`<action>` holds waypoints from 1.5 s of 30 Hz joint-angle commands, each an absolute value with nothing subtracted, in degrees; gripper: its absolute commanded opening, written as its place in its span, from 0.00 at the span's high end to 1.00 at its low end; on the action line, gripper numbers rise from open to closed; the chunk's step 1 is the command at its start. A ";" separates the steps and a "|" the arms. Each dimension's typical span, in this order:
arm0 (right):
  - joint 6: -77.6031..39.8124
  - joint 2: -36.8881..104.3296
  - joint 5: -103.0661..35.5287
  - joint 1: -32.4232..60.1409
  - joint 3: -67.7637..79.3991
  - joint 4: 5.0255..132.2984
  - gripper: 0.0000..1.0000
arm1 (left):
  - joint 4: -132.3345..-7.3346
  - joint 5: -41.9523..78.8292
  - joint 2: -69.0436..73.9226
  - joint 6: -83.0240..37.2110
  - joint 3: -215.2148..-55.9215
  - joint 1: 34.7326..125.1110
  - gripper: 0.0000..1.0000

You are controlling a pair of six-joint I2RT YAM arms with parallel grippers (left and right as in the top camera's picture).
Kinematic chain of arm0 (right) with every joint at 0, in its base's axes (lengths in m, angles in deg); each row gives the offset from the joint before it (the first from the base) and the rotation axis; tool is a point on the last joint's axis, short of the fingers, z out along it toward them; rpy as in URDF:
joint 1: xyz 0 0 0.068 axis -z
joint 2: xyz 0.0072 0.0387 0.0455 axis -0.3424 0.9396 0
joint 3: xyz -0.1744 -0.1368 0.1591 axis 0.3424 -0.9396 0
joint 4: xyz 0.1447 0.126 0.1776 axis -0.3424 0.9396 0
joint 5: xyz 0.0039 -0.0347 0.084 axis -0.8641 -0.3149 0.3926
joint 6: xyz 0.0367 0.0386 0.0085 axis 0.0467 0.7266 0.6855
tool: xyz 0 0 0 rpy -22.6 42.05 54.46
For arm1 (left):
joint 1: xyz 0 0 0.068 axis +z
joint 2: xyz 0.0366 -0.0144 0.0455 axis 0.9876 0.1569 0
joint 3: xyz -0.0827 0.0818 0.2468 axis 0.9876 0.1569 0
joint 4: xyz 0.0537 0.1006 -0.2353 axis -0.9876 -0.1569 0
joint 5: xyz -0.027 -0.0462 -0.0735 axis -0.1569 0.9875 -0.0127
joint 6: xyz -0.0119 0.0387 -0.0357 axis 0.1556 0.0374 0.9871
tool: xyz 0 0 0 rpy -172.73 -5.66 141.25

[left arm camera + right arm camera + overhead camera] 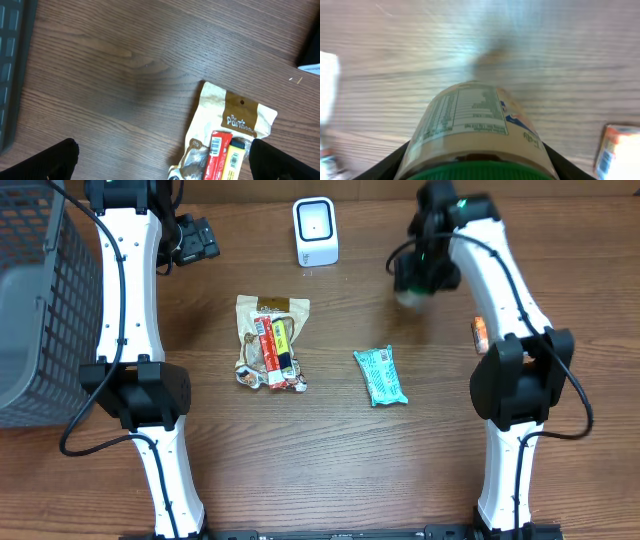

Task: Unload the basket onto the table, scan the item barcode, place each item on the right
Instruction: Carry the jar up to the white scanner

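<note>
The right hand [418, 280] is closed round the sides of a jar [475, 125], over the table [330, 470] at about 1 o'clock. The left hand [192, 238] is wide open and holds nothing. I think the step now is taking the jar to the scanner [316, 232] at 12 o'clock, and next the hand must turn the jar so its barcode, which I cannot see, faces the scanner.
</note>
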State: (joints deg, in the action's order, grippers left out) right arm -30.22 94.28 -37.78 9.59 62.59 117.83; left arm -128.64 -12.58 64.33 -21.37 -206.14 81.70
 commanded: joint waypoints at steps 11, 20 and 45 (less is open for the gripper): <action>-23.79 91.98 -33.15 6.74 92.78 124.82 0.52 | -128.51 -12.14 64.61 -20.34 -205.90 81.31 0.00; -23.81 94.52 -33.17 4.23 82.96 109.61 0.55 | -128.51 -12.14 64.61 -20.34 -205.90 81.31 0.00; -24.05 95.74 -33.19 -0.29 39.60 25.61 0.70 | -128.51 -12.14 64.61 -20.34 -205.90 81.31 0.00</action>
